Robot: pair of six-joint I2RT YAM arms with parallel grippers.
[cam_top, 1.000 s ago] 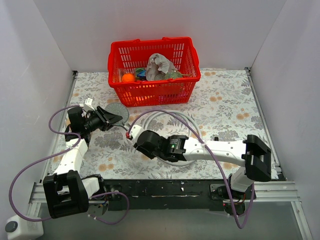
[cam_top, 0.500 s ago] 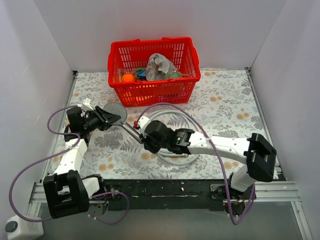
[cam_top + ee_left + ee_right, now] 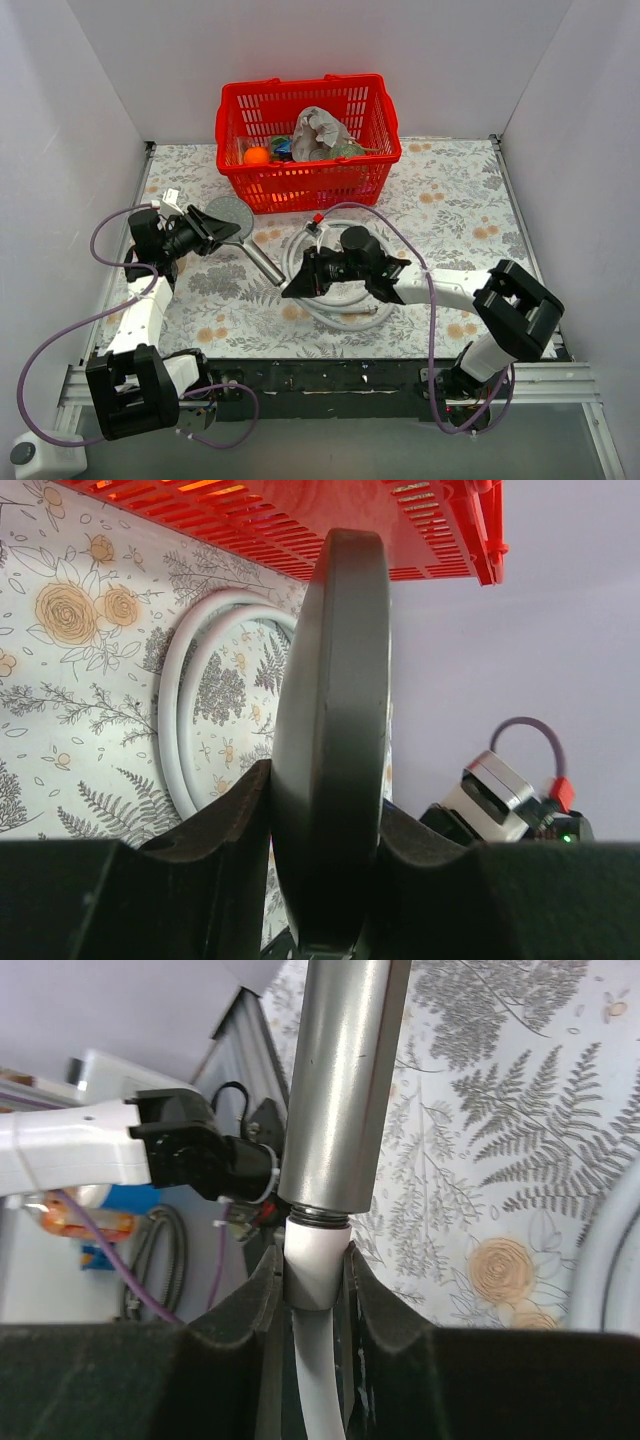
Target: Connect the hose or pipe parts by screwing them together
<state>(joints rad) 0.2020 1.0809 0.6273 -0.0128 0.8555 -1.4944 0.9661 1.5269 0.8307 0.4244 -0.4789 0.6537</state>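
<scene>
While head [image 3: 330,730] sits clamped, hose [image 3: 318,1252] (pinched) touches handle [image 3: 345,1080].

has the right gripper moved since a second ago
yes, the right gripper has turned, mostly in place, with its fingers shut on the hose end at the handle of the shower head

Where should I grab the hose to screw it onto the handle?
By the white end nut, right at the handle, coming in along the hose. It's round and lined up with the handle, so a pinch across it should turn it.
</scene>
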